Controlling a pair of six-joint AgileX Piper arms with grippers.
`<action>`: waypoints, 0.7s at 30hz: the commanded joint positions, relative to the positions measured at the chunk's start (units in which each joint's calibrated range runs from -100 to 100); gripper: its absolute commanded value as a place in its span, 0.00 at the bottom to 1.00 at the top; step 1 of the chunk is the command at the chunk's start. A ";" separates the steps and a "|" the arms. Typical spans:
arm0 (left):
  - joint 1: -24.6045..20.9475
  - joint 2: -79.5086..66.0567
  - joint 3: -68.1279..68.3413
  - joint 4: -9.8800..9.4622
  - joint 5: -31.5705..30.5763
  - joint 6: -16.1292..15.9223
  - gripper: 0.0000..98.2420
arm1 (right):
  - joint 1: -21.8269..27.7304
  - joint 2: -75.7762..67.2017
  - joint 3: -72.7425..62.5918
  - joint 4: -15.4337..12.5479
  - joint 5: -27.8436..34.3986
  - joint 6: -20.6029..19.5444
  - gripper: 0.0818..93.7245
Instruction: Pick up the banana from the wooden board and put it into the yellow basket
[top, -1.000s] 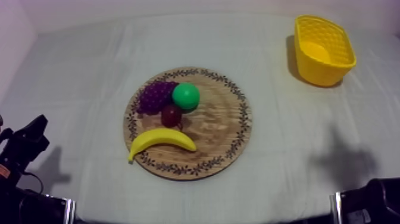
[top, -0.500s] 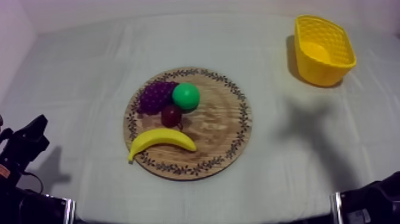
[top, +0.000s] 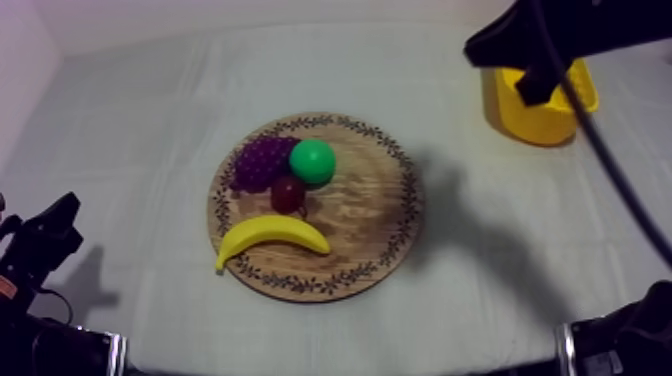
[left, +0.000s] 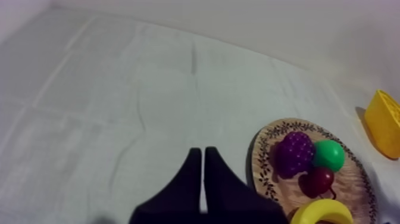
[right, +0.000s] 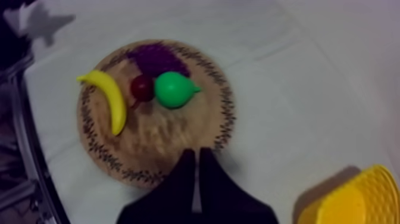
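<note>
I am on the reach: my right gripper (right: 194, 154), fingers together, hangs above the table aimed at the board (right: 161, 134), where the banana (right: 110, 98) lies near the rim, and next I must spread them and head over the middle of the board by the green ball.

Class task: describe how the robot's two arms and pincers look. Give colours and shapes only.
Both arms are black and blocky: the left arm and the right arm. The left pincer and the right pincer each have two smooth black fingers that taper to a narrow tip.
</note>
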 joint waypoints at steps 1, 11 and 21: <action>0.01 0.00 -0.03 -0.03 0.04 0.01 0.00 | -2.99 3.00 0.10 0.10 0.16 0.77 0.03; 0.01 0.00 -0.03 -0.03 0.04 0.01 0.00 | -9.07 15.28 -4.62 1.42 2.58 0.67 0.41; 0.01 0.00 -0.03 -0.03 0.04 0.01 0.00 | -11.68 24.69 -8.76 1.06 1.32 2.54 0.57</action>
